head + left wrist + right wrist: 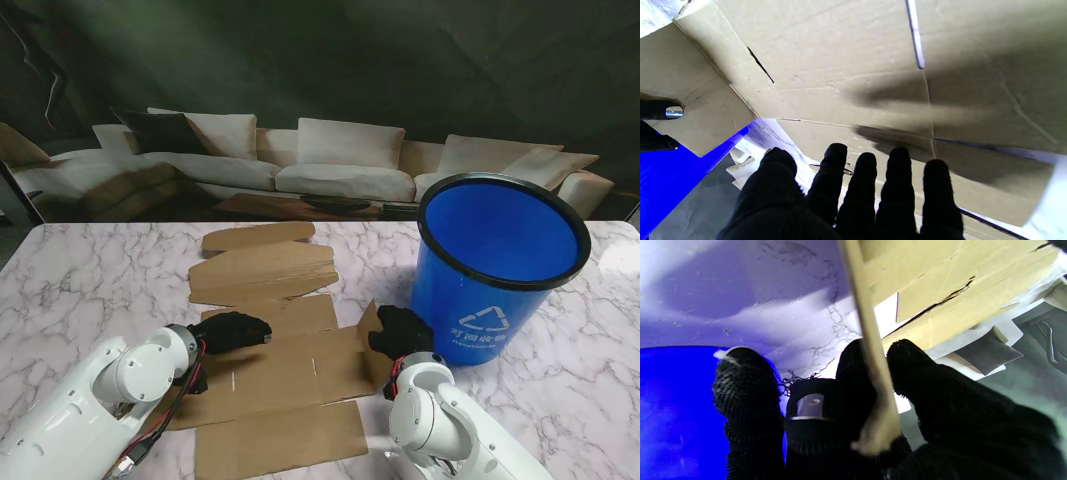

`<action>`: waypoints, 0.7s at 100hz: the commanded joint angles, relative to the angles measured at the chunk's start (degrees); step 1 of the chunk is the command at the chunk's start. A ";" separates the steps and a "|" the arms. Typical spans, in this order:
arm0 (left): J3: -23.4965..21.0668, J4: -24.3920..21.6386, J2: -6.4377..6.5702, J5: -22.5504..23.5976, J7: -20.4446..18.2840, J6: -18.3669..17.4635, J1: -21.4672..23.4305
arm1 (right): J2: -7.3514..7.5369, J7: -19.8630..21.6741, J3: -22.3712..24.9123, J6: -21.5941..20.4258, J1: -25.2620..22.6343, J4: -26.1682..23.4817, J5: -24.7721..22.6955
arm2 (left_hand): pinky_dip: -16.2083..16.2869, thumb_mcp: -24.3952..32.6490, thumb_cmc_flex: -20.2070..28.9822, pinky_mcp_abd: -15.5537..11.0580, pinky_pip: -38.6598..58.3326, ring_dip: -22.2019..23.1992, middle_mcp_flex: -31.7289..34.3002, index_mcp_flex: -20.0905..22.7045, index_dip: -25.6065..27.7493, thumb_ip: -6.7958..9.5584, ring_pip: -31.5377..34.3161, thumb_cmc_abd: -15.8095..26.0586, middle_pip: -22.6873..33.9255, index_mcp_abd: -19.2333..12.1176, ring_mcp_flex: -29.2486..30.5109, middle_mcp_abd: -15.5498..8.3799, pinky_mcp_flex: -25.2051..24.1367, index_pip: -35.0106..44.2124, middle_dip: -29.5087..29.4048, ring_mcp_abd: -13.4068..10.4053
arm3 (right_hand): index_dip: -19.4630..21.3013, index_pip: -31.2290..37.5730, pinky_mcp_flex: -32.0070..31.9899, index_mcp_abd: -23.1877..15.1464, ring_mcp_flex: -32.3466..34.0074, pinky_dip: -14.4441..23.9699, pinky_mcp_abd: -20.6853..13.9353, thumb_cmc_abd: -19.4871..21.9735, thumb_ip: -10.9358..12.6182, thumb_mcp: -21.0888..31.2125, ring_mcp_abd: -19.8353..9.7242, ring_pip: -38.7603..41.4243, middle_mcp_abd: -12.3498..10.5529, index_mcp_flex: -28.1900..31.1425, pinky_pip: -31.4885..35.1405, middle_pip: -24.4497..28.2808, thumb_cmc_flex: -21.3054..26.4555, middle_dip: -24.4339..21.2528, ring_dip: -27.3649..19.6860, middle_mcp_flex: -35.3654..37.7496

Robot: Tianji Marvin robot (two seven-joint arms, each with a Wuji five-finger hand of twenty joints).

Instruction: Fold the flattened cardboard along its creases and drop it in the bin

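OBJECT: flat brown corrugated cardboard (275, 370) lay on the marble table (90, 290), beside the blue plastic bin (497, 265) | RIGHT HAND (402, 331): pinched raised side flap | LEFT HAND (232, 331): fingers spread over panel | STEP: first fold, judged | NEXT: swing flap inward along crease.

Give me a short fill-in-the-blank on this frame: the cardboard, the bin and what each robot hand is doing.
1. The bin standing on the marble table is coloured ____.
2. The flattened cardboard lies to the ____ of the bin in the stand view.
3. The right robot hand has a raised cardboard flap pinched between thumb and ____.
4. The left robot hand hovers over the cardboard with its fingers ____.

Missing words: blue; left; fingers; apart
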 commanded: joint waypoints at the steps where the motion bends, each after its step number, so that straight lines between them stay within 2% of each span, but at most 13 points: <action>1: 1.18 1.66 0.03 -0.03 -1.91 0.52 -0.65 | 0.30 0.75 0.00 -0.33 -0.87 -0.52 -0.32 | -0.36 -1.67 -0.83 -0.92 -1.00 -0.97 -2.39 -0.98 -0.56 -0.31 -1.08 1.82 -0.49 -0.43 -0.20 -0.13 -0.58 -0.88 -0.62 1.53 | -1.00 -0.53 0.12 -0.73 -0.18 -0.49 2.11 2.55 -0.44 1.75 -1.36 -0.29 2.46 -1.39 0.58 0.64 3.98 -0.27 -0.59 2.68; 38: 6.31 5.76 -0.01 -1.71 -3.01 1.20 -5.97 | 1.00 1.87 1.01 -2.31 -3.21 -2.57 -1.50 | -0.33 -1.58 -0.82 -1.39 -0.92 -1.09 -3.24 -1.86 -0.77 -0.28 -1.10 1.97 -0.32 -0.40 -0.67 -0.28 -0.70 -1.18 -0.66 1.28 | -1.68 -0.74 -0.44 -0.55 -0.19 -0.25 2.15 3.26 -0.47 1.16 -0.94 -0.96 2.55 -2.20 0.22 0.44 4.32 -0.61 -1.06 2.26; 45: 7.41 6.67 -0.16 -2.24 -2.78 1.28 -7.09 | 1.07 1.90 1.29 -2.49 -3.43 -2.77 -1.69 | -0.30 -1.60 -0.85 -1.49 -0.87 -1.08 -3.32 -1.93 -0.78 -0.28 -1.08 1.99 -0.21 -0.39 -0.80 -0.31 -0.77 -1.17 -0.63 1.21 | -2.06 -1.28 -2.76 -1.45 -0.18 0.05 1.87 4.15 -0.02 0.44 0.62 -4.33 2.80 -3.71 -0.83 -0.67 3.64 -1.04 -2.83 -0.04; 52: 8.16 7.33 -0.29 -2.64 -2.47 1.28 -7.86 | 1.55 3.73 1.73 -2.76 -3.74 -3.35 -1.94 | -0.30 -1.59 -0.83 -1.57 -0.86 -1.08 -3.44 -1.92 -0.77 -0.28 -1.07 2.05 -0.11 -0.45 -0.92 -0.35 -0.88 -1.11 -0.61 1.21 | -0.54 -5.68 -8.97 -4.10 -0.26 2.21 1.30 6.78 1.93 -0.14 3.31 -14.16 4.53 -7.62 -4.27 -4.51 -0.91 -0.74 -8.75 -7.78; 55: 8.34 7.49 -0.32 -2.70 -2.41 1.24 -8.05 | 1.81 4.94 1.98 -2.75 -3.96 -3.74 -1.87 | -0.29 -1.60 -0.84 -1.59 -0.84 -1.07 -3.52 -1.90 -0.76 -0.28 -1.05 2.03 -0.09 -0.47 -0.96 -0.35 -0.88 -1.08 -0.60 1.23 | 2.32 -10.73 -13.18 -4.73 -0.36 4.13 1.41 10.94 5.02 -2.93 5.03 -21.61 5.56 -9.48 -6.70 -7.61 -7.00 -0.34 -12.89 -13.20; 57: 8.40 7.55 -0.33 -2.69 -2.35 1.19 -8.11 | 1.92 5.45 2.13 -2.75 -4.11 -3.95 -1.73 | -0.28 -1.58 -0.80 -1.59 -0.82 -1.07 -3.55 -1.89 -0.76 -0.27 -1.05 2.05 -0.06 -0.46 -0.99 -0.36 -0.87 -1.06 -0.60 1.27 | 7.14 -14.51 -15.60 -4.86 -0.54 5.82 1.35 13.36 7.60 -4.75 6.05 -26.44 6.34 -10.52 -8.34 -9.68 -10.33 -0.09 -15.18 -16.59; 59: 8.41 7.59 -0.34 -2.66 -2.29 1.11 -8.14 | 1.97 5.69 2.28 -2.84 -4.28 -4.09 -1.53 | -0.28 -1.63 -0.86 -1.59 -0.81 -1.06 -3.49 -1.82 -0.74 -0.28 -1.02 2.04 0.00 -0.48 -0.97 -0.34 -0.87 -1.02 -0.58 1.25 | 9.05 -16.44 -19.22 -5.19 -2.71 6.51 1.40 14.75 8.68 -7.19 7.20 -32.10 7.16 -12.77 -10.10 -11.81 -13.06 -0.25 -16.82 -21.19; 65: 8.28 7.61 -0.33 -2.50 -2.18 0.78 -8.07 | 2.11 6.10 2.70 -3.48 -4.77 -4.40 -1.31 | -0.26 -1.57 -0.78 -1.64 -0.76 -1.04 -3.36 -1.70 -0.72 -0.27 -0.94 2.00 0.12 -0.59 -0.84 -0.36 -0.82 -0.92 -0.56 1.28 | 10.41 -18.75 -26.77 -6.09 -10.23 7.58 1.00 16.29 8.90 -12.05 8.62 -40.57 8.27 -17.30 -13.45 -15.31 -16.25 -0.59 -17.37 -30.13; 70: 8.12 7.60 -0.28 -2.32 -2.24 0.55 -7.99 | 2.19 6.18 3.09 -4.05 -5.37 -4.89 -1.36 | -0.25 -1.61 -0.81 -1.94 -0.68 -1.04 -3.24 -1.64 -0.71 -0.28 -0.90 1.96 0.21 -0.58 -0.82 -0.39 -0.66 -0.87 -0.55 1.34 | 10.77 -19.63 -31.15 -6.58 -16.40 8.16 0.33 16.93 8.96 -14.55 8.86 -45.39 8.81 -20.37 -15.72 -17.04 -17.01 -0.69 -17.20 -37.53</action>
